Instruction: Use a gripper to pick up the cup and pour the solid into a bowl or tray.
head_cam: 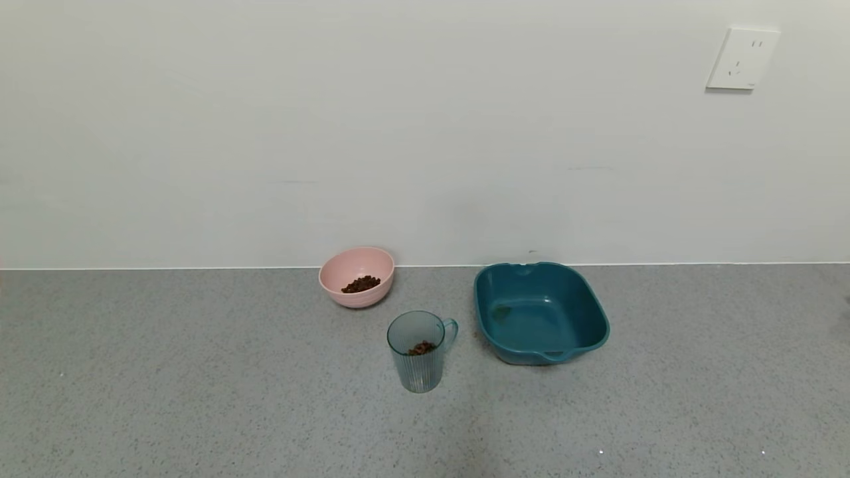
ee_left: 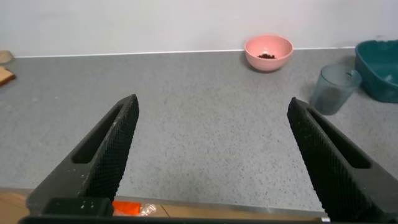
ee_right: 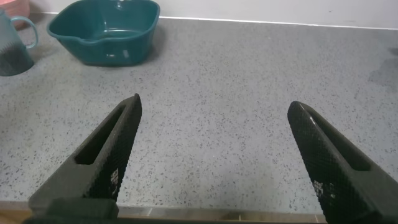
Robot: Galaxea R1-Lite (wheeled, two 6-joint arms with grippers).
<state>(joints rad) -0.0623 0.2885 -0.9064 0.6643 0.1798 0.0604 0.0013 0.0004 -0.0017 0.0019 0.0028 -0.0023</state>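
Observation:
The ribbed blue-grey cup (head_cam: 419, 352) stands upright mid-counter, handle toward the teal basin, with a few brown pellets (head_cam: 422, 348) inside. The pale pink bowl (head_cam: 357, 276) sits behind it near the wall and holds a small heap of pellets (head_cam: 360, 284). Neither gripper shows in the head view. My left gripper (ee_left: 211, 109) is open and empty over the counter's front edge; the cup (ee_left: 333, 89) and bowl (ee_left: 268, 51) lie far ahead of it. My right gripper (ee_right: 214, 109) is open and empty near the front edge, with the cup (ee_right: 13, 46) far off.
A larger teal squarish basin (head_cam: 539, 312) sits right of the cup, empty; it also shows in the right wrist view (ee_right: 106, 29). A white wall socket (head_cam: 742, 58) is on the wall. An orange item (ee_left: 127, 207) lies below the counter edge.

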